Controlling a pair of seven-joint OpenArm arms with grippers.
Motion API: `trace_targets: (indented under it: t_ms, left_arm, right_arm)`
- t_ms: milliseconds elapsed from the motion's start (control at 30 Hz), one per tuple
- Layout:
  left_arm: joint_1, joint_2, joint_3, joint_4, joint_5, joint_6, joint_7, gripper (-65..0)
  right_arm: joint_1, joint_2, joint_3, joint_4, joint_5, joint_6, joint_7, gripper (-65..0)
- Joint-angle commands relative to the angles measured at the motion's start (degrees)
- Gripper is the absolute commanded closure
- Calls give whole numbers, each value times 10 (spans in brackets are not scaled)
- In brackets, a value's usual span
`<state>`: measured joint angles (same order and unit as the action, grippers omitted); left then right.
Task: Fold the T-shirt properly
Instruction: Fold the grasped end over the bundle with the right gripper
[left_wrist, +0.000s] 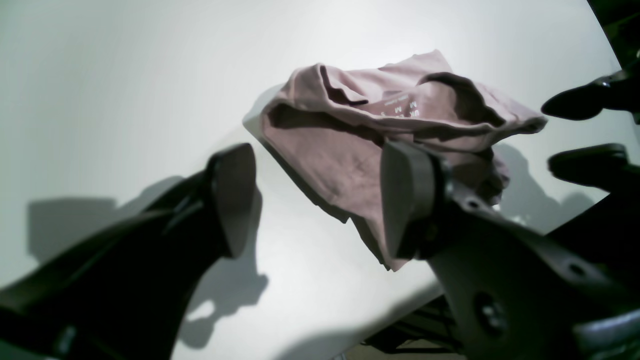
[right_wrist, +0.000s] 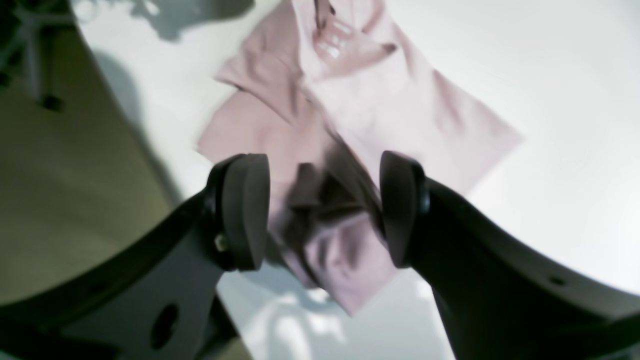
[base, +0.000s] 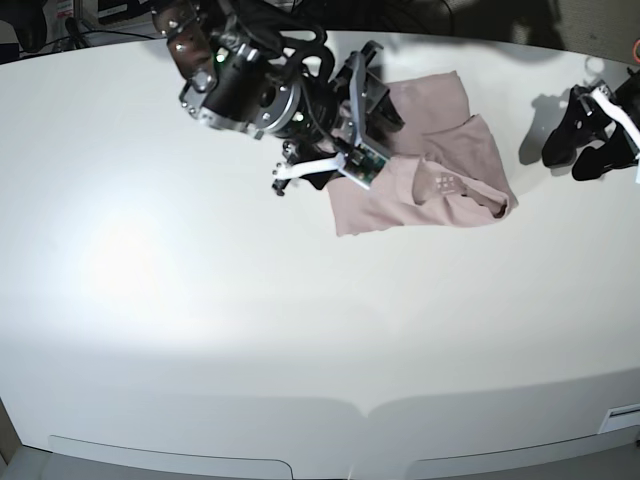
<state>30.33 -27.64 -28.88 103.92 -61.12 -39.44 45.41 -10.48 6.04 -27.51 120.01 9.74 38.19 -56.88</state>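
The dusty-pink T-shirt (base: 430, 170) lies crumpled and partly folded on the white table (base: 200, 300), its collar label facing up. My right gripper (base: 350, 125) hovers over the shirt's left edge. In the right wrist view it is open (right_wrist: 322, 210), with a bunched fold of the shirt (right_wrist: 340, 125) below and between its fingers, which are apart from the cloth. My left gripper (base: 572, 150) is open and empty to the right of the shirt. In the left wrist view it (left_wrist: 320, 200) faces the shirt (left_wrist: 350, 150) from a short distance.
The table's far edge runs just behind the shirt (base: 480, 45). The table edge and the floor (right_wrist: 60, 200) show at the left of the right wrist view. The right arm's dark fingers (left_wrist: 585, 100) show at the right of the left wrist view.
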Motion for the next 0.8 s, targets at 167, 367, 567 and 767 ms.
trace_targets:
  t_ms: [167, 367, 567, 767]
  left_arm:
    - [2, -9, -4, 10, -3, -6, -13, -382]
    - [2, -9, -4, 10, -3, -6, -13, -382]
    - [2, -9, -4, 10, -3, -6, -13, -382]
    - [2, -9, -4, 10, -3, -6, -13, -382]
  right_arm:
    - [5, 21, -45, 11, -90, -23, 61, -349]
    - [5, 50, -56, 11, -130, -44, 76, -349]
    - [5, 52, -55, 6, -143, -44, 109, -349]
    - [13, 52, -55, -51, -143, -48, 115, -318]
